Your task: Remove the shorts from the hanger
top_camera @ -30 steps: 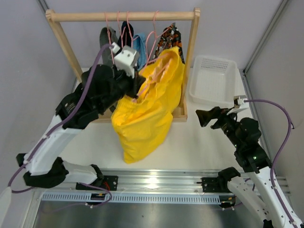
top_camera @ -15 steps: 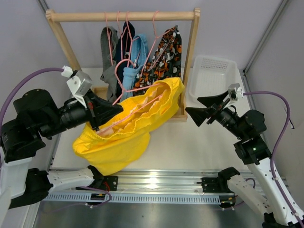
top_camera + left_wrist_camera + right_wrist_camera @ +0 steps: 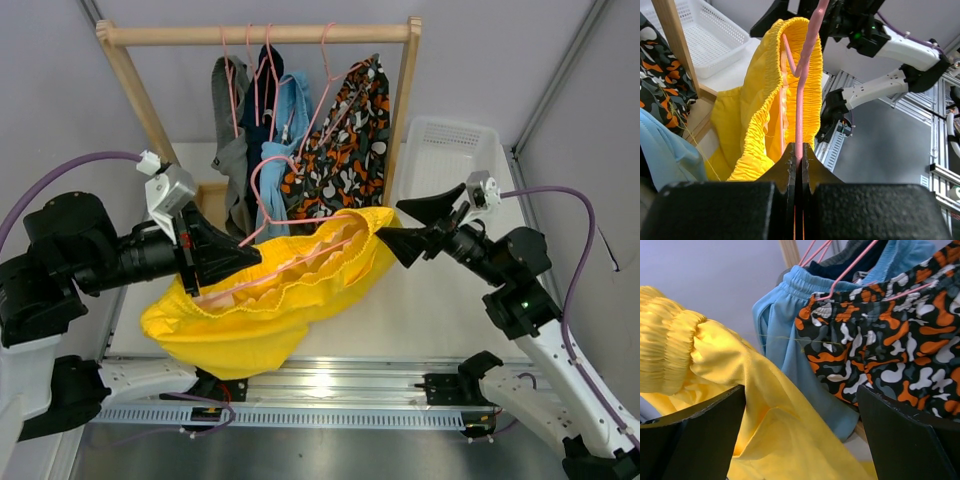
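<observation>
left end effector (image 3: 799,152) level, clamps hanger (image 3: 805,75) | right end effector (image 3: 394,223) agape at shorts (image 3: 262,322)

yellow shorts (image 3: 240,325) — bunched, elastic waistband stretched over hanger, lower centre-left of top view | pink hanger (image 3: 801,100) — thin wire, tilted, inside waistband

The left arm (image 3: 100,265) stretches level from the left of the yellow shorts (image 3: 250,330), the left claw (image 3: 799,150) pinched tight on the pink hanger (image 3: 801,100) at their left end. The right arm (image 3: 510,270) reaches in from their right, the right claw (image 3: 398,222) spread wide just beside their right edge.
</observation>
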Robot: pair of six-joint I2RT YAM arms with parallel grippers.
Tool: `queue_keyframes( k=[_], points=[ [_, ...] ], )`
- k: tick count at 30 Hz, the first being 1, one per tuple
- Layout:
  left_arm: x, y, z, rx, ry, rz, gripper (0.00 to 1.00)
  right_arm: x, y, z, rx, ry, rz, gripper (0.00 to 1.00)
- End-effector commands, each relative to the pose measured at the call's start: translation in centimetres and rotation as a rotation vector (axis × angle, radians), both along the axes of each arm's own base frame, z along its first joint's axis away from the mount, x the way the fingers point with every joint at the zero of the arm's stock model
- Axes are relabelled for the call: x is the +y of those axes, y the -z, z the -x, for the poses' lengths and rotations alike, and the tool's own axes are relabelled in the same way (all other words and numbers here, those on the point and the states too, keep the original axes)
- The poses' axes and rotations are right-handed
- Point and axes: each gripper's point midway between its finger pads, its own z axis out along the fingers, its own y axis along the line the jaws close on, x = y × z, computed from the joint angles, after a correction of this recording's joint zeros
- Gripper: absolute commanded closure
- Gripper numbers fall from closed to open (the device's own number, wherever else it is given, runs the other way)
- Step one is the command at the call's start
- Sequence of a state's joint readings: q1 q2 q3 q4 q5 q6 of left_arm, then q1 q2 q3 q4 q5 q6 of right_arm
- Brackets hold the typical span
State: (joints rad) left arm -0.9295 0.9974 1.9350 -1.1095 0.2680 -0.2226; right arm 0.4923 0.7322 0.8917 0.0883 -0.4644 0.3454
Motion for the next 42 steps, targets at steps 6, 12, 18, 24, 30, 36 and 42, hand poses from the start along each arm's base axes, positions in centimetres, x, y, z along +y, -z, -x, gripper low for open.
queue_keyframes(
  k=[6, 12, 18, 24, 30, 36, 42],
  points=[
    [0.8, -4.3, 1.3, -0.06, 0.023, 0.143, 1.0, 4.1, 0.4, 0.6, -0.033, -0.099, 0.004, 0.59],
    [3.5, -6.4, 0.2, -0.12, -0.114, 0.154, 1.0, 2.9, 1.8, 0.3, -0.005, -0.012, 0.019, 1.0],
    [4.9, -5.9, -0.9, -0.13, -0.211, 0.13, 1.0, -2.3, 1.2, -1.7, 0.006, 0.287, 0.009, 1.0],
    [4.9, -5.1, -0.3, -0.119, -0.183, 0.131, 1.0, -7.1, -1.1, -3.6, -0.018, 0.473, -0.04, 1.0],
    [6.7, -5.6, 0.7, -0.129, -0.204, 0.163, 1.0, -8.7, 0.4, -6.3, 0.092, 0.454, -0.113, 1.0],
    [4.4, -4.5, -1.8, -0.117, -0.246, 0.17, 1.0, -3.3, 2.9, -3.7, 0.118, 0.168, -0.141, 1.0],
    [1.1, -5.3, -9.6, -0.221, -0.487, 0.319, 1.0, 1.2, 4.1, 0.1, 0.048, 0.075, -0.021, 1.0]
  ],
)
